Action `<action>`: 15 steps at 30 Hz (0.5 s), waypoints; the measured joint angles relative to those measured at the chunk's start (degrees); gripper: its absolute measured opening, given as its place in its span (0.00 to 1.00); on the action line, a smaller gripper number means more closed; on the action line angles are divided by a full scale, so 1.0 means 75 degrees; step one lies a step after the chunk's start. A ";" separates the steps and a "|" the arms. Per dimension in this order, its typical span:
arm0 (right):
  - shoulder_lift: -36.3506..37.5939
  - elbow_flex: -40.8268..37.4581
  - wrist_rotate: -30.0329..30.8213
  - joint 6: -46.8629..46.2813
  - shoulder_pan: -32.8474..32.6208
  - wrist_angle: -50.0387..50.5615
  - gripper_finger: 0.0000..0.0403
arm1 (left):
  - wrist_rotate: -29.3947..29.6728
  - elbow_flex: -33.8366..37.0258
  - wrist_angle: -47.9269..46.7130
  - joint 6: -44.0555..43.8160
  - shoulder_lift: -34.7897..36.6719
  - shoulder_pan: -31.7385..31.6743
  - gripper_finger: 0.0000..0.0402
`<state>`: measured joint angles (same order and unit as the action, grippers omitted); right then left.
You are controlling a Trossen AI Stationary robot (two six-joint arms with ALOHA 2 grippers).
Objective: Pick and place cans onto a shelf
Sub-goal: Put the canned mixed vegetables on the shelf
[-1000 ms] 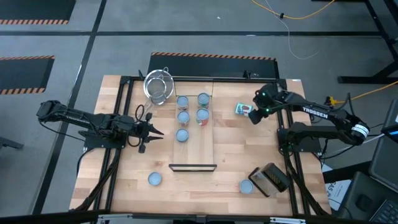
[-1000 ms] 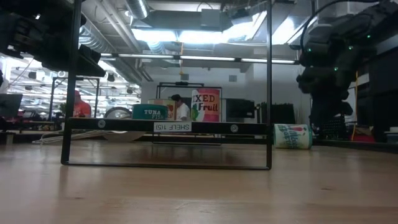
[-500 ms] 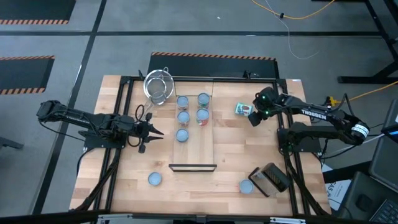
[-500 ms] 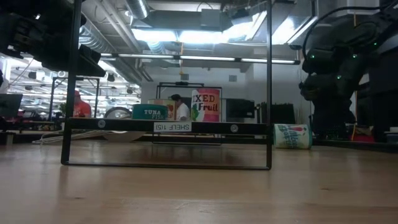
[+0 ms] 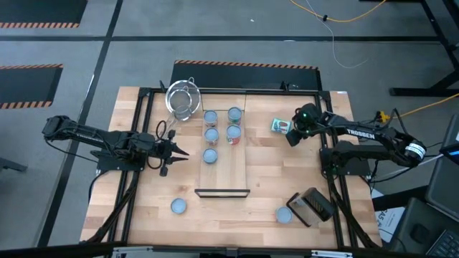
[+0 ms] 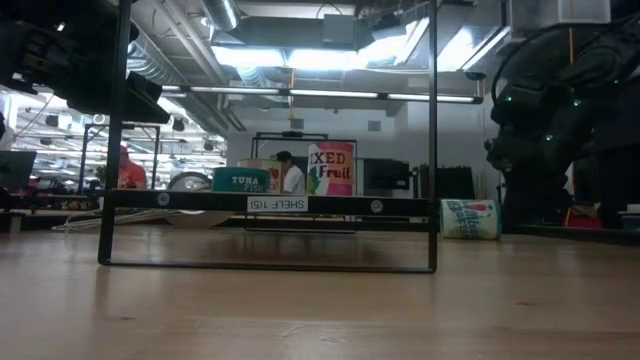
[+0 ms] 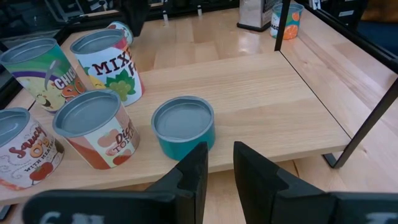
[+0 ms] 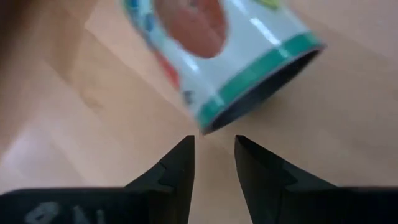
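Right gripper (image 8: 212,152) edged nearer, slightly parted, empty, above toppled green-banded can (image 8: 227,46) with white and light-blue label

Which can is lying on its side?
The can with the green rim, just in front of the right gripper, off the shelf; the other cans stand upright, tops up.

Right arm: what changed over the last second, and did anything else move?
The right end effector stayed beside the tipped-over can, empty, fingers slightly apart, while moving down a little toward the table. Nothing was gripped or released. The left end effector, the five cans on the shelf and the strainer stayed put.
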<state>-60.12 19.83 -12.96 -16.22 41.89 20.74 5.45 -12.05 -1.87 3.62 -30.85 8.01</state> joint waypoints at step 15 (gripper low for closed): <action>0.0000 -0.0083 -0.0234 0.0285 0.0000 -0.0715 0.30 | 0.0000 0.0000 0.0000 0.0000 0.0000 0.0003 0.17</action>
<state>-60.12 19.20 -14.72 -14.09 41.89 15.39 5.45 -12.05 -1.87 3.62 -30.85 8.03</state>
